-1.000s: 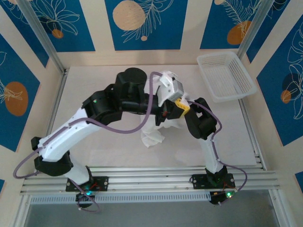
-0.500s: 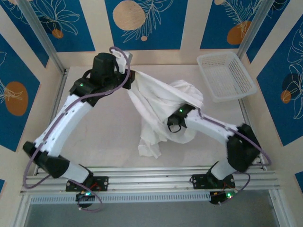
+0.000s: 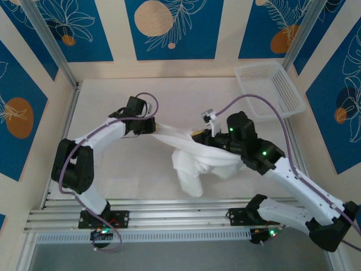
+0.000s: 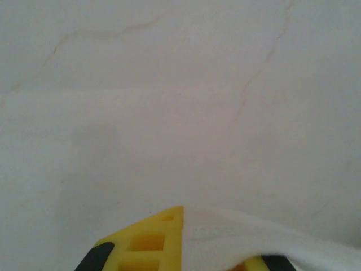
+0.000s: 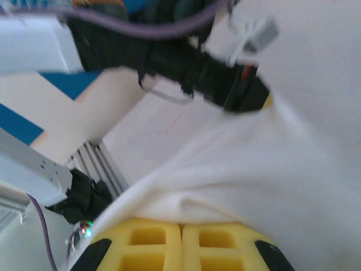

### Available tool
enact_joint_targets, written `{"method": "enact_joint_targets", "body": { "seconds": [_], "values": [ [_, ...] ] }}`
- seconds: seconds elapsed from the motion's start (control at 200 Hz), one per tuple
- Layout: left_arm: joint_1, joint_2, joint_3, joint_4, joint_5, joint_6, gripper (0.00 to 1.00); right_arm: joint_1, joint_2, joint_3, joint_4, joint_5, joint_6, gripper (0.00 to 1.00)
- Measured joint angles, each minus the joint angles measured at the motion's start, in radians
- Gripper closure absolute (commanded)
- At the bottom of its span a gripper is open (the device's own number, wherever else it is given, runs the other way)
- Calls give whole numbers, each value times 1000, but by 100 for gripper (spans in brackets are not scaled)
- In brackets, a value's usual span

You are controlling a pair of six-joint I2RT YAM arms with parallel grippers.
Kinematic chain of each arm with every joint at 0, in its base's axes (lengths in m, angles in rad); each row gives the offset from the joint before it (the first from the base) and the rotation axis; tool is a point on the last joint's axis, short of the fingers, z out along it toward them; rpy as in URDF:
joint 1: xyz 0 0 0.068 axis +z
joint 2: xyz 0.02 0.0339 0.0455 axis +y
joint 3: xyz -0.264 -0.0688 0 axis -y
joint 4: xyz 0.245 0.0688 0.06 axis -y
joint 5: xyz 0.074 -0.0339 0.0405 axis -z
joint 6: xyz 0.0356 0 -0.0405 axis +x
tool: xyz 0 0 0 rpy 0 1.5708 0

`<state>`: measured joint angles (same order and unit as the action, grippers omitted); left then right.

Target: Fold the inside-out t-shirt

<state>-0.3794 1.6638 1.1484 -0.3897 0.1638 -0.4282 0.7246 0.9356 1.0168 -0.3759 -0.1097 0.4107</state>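
The left pincer (image 3: 150,126) is clenched on a hem of the inside-out t-shirt (image 3: 192,169); the right pincer (image 3: 198,137) is clamped on cloth too, its yellow pads (image 5: 146,251) pressed together under a fold; between them a band of the shirt runs taut, left to right over the middle of the worktop (image 3: 130,169); the rest sags in a bunch toward the near edge; the next spread likely turns on that band's long axis running pincer to pincer, each arm nearest its own end.

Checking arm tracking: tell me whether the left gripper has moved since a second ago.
Yes. The left gripper has moved left, farther from the basket.
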Motion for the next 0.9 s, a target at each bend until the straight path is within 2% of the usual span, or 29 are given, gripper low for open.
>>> {"method": "enact_joint_targets", "body": {
  "seconds": [0.09,0.145,0.23,0.295,0.47,0.565,0.615,0.69,0.78,0.9],
  "values": [
    [19,0,-48,15,-8,-18,56,-6,-40,0,51,-12,11,100],
    [32,-11,-67,26,-9,-23,42,-6,-50,0,77,-3,19,100],
    [42,-71,-87,30,-3,-46,27,-7,-44,0,90,57,47,100],
    [44,-162,-85,31,8,-54,19,-12,-30,0,92,109,76,100],
    [41,-478,24,32,67,-64,19,-14,35,0,92,190,152,100],
    [5,-609,34,123,176,-68,20,-14,75,0,91,246,221,100],
    [-50,-652,24,171,252,-63,20,-14,91,0,91,272,252,100],
    [-156,-655,18,193,325,-37,21,-15,109,2,90,308,292,100],
    [-256,-597,2,187,349,-22,19,-16,121,11,91,325,324,100],
    [-281,-463,-61,226,354,-82,15,-16,138,32,95,318,355,100]
  ]
}}
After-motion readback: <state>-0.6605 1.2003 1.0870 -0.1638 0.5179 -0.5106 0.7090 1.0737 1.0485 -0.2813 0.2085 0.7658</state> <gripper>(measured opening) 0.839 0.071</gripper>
